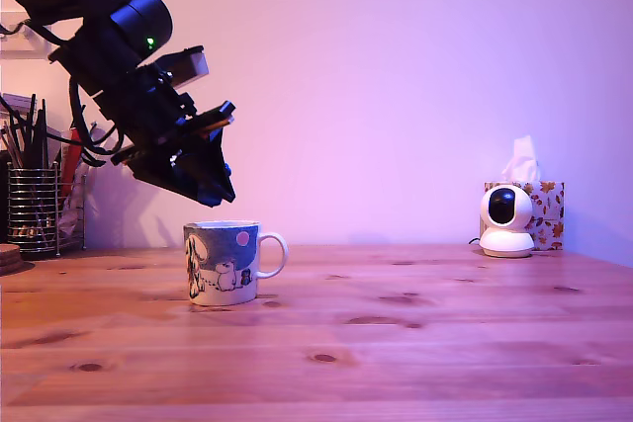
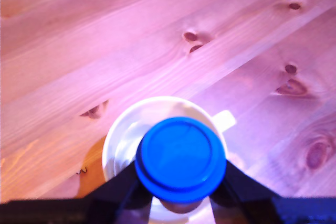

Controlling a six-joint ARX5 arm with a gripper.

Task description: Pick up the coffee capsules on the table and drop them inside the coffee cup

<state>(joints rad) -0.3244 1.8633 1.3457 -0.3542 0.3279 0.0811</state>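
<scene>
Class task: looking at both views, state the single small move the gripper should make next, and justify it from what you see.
Probably open the gripper and drop the blue capsule. In the wrist view the capsule sits over the white mug's opening; the exterior view shows the gripper just above the rim.

The black arm slants down from the exterior view's upper left, wrist pitched steeply, its tool pointing downward with both fingers closed on a blue capsule, held aloft.
</scene>
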